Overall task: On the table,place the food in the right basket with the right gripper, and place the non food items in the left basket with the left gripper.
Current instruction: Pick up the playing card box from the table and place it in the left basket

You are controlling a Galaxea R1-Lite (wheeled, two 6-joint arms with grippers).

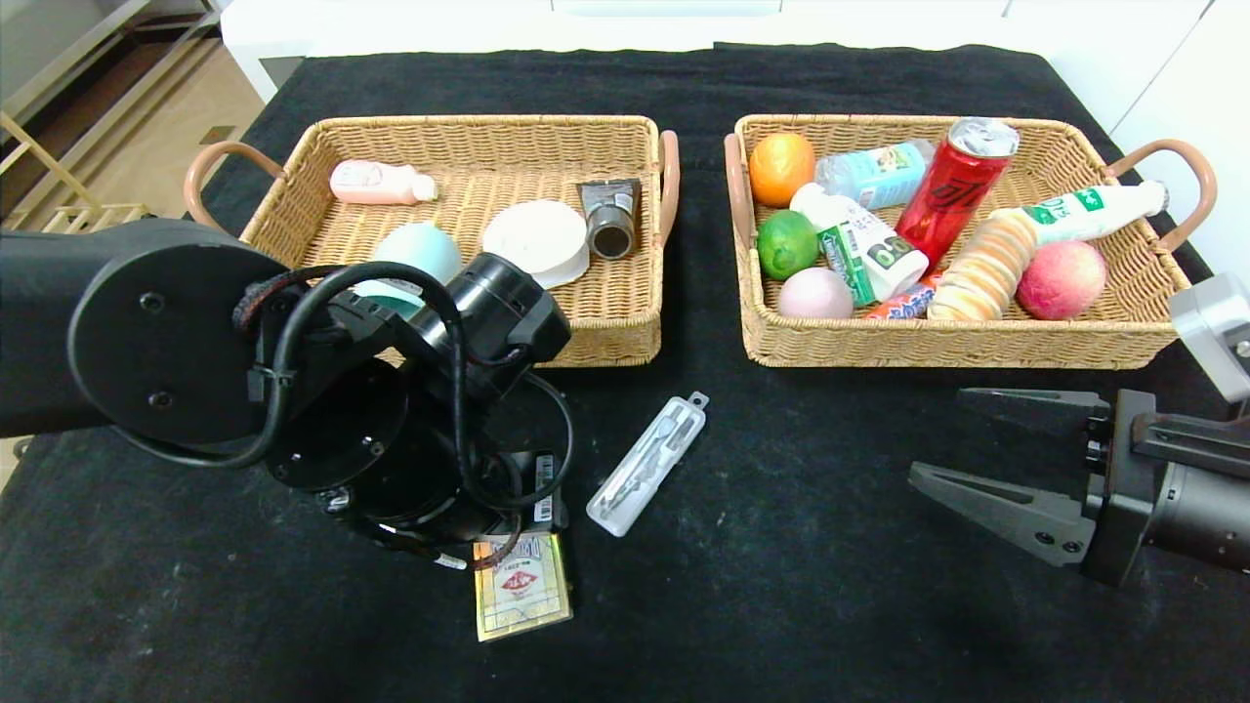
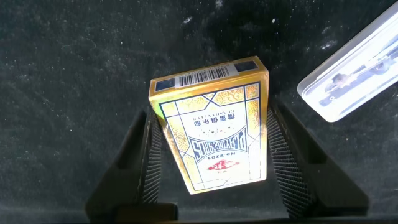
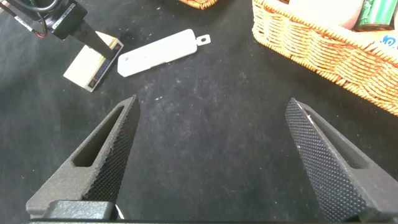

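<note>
sorting looks nearly finished from where i stand: only two loose things remain on the black cloth-covered table [image 1: 830, 586], and both seem non-food.

over on the left, the left gripper [image 2: 211, 149] is down on the gold-and-white box of playing cards [image 2: 211, 127], lying flat on the cloth near the front edge. its fingers [image 2: 149, 155] straddle the box on both long sides, very close to it, though i can't tell whether they're pinching it yet. my guess is this is the pickup for the left basket.

just beside the cards, toward the middle, lies the clear plastic case with a metal tool inside [image 1: 646, 465], untouched.

behind them, the left woven wicker basket [image 1: 605, 337] holds a pink bottle [image 1: 381, 183], a pale blue round object [image 1: 418, 251], a white round disc [image 1: 536, 241] and a grey tube [image 1: 610, 217].

moving right, the right woven wicker basket [image 1: 937, 344] is crowded: an orange [image 1: 781, 168], a lime [image 1: 786, 244], a red can [image 1: 955, 188], a green-and-white carton [image 1: 864, 257], a peach [image 1: 1062, 278], a bread roll, bottles too.

far right, the right gripper [image 1: 952, 439] hovers low over bare cloth in front of that basket, fingers spread wide, holding nothing. no food is left outside, so its share looks done.
</note>
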